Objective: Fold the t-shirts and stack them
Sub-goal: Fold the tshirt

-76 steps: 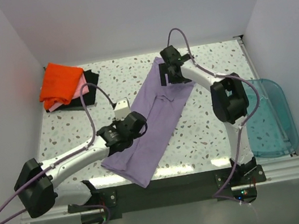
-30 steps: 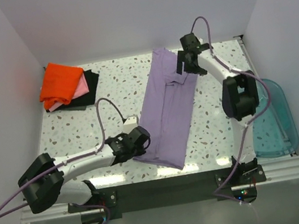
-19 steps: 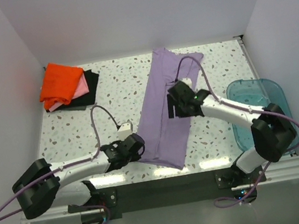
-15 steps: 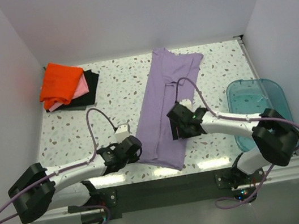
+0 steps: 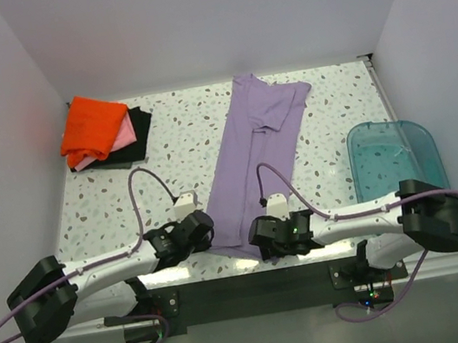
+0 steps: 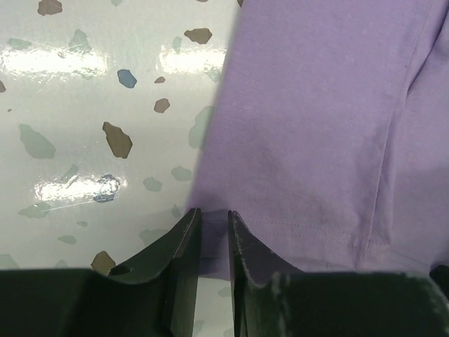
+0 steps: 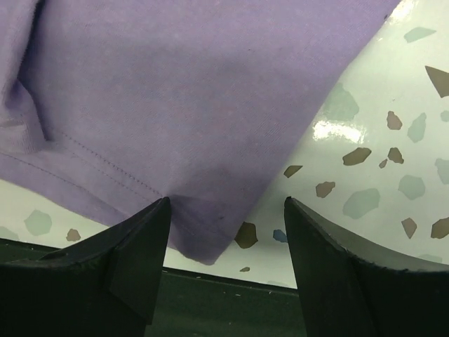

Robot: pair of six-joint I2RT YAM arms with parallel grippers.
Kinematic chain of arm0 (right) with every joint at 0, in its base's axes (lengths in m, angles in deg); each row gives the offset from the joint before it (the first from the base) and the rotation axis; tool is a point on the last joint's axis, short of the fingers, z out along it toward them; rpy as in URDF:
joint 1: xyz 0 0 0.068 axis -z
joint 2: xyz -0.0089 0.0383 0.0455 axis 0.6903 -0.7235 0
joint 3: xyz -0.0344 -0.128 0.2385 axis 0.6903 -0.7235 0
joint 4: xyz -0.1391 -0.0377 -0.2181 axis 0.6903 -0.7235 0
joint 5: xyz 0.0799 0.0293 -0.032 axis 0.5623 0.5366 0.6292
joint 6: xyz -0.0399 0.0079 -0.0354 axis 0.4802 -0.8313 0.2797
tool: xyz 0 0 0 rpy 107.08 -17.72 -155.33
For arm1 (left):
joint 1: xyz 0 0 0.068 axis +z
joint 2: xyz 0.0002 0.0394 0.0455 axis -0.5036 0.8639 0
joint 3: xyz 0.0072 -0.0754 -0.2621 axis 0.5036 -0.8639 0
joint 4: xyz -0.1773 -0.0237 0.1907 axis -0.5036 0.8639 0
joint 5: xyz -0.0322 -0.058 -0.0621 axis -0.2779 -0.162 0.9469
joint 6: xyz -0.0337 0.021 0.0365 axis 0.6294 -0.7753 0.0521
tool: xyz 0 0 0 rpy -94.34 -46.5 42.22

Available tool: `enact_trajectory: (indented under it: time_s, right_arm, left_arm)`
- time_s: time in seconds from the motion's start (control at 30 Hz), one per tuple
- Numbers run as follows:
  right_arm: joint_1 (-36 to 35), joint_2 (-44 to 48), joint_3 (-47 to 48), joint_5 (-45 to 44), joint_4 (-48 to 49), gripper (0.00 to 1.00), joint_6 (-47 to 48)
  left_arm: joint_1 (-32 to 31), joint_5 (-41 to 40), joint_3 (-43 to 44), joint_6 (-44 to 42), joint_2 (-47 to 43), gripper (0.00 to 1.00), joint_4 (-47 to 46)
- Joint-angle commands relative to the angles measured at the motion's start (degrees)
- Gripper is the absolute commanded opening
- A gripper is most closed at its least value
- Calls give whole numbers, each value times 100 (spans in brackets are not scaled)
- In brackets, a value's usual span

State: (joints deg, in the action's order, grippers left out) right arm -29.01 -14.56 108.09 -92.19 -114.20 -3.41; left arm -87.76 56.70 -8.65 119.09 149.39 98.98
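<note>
The lavender t-shirt (image 5: 254, 154) lies as a long folded strip from the table's back to its near edge. My left gripper (image 5: 207, 228) is at the shirt's near left corner; in the left wrist view (image 6: 214, 214) its jaws are almost closed, with the hem (image 6: 295, 232) showing between them. My right gripper (image 5: 258, 239) is at the near right corner; in the right wrist view (image 7: 226, 203) it is open wide over the shirt's corner (image 7: 203, 246). The orange (image 5: 94, 126), pink (image 5: 124, 136) and black (image 5: 137, 134) shirts sit stacked at the back left.
A translucent teal bin (image 5: 400, 169) sits at the right edge of the table. The speckled tabletop (image 5: 128, 197) ends at a dark rail (image 5: 250, 296) just on the near side of both grippers. White walls close in the back and sides.
My right arm let go of the shirt's far end and swung down to its near right corner. My left gripper drew back toward the near edge. The shirt now lies straighter.
</note>
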Motion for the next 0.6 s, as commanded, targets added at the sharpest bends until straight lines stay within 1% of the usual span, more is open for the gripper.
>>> enact_trajectory:
  time_s: [0.0, 0.1, 0.23, 0.33, 0.4, 0.5, 0.57]
  right_arm:
    - [-90, -30, -213, -299, -147, 69, -474]
    - [-134, 242, -336, -264, -51, 70, -386]
    - [-125, 409, -310, -360, -278, 71, -386]
    - [-125, 488, -363, -378, -428, 72, -482]
    - [-125, 611, -485, -317, -411, 72, -535]
    - [-134, 840, -600, -237, -262, 71, -675]
    - [-143, 963, -635, -159, -165, 70, -737]
  left_arm:
    - [-23, 34, -8, -335, -284, 27, 138]
    - [-23, 297, 45, -720, -407, 30, -186]
    - [-23, 369, 186, -863, -241, 30, -188]
    - [-23, 159, 203, -696, -65, 28, 23]
    - [-23, 9, 221, -433, -39, 28, 294]
    - [-32, -220, 160, -177, -257, 29, 533]
    - [-31, -343, 133, -73, -468, 32, 655]
